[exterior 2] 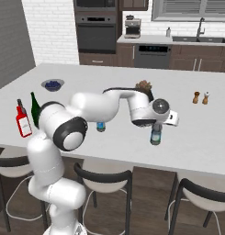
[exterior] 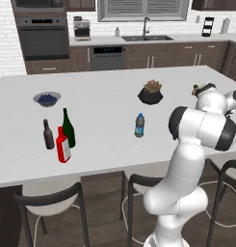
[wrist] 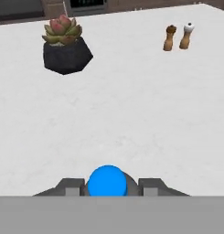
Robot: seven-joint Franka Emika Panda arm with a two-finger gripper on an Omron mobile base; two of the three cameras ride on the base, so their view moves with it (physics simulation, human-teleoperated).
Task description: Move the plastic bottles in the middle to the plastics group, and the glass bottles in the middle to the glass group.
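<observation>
Gripper (wrist: 107, 186) fingers flank the blue cap of a small plastic bottle (exterior 2: 155, 133) at hand-view bottom centre, apparently pinching it; light, slick, thin-walled; neck grip best.

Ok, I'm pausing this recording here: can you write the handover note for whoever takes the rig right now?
End effector: down over a small blue-capped bottle standing on the counter. The fingers flank its cap; whether they grip it cannot be told.
Blue-label bottle: upright mid-counter, untouched.
Done: the red bottle stands with the green wine bottle and the brown bottle.
Left: take both small bottles to the plastics group, which I cannot identify in these views.
</observation>
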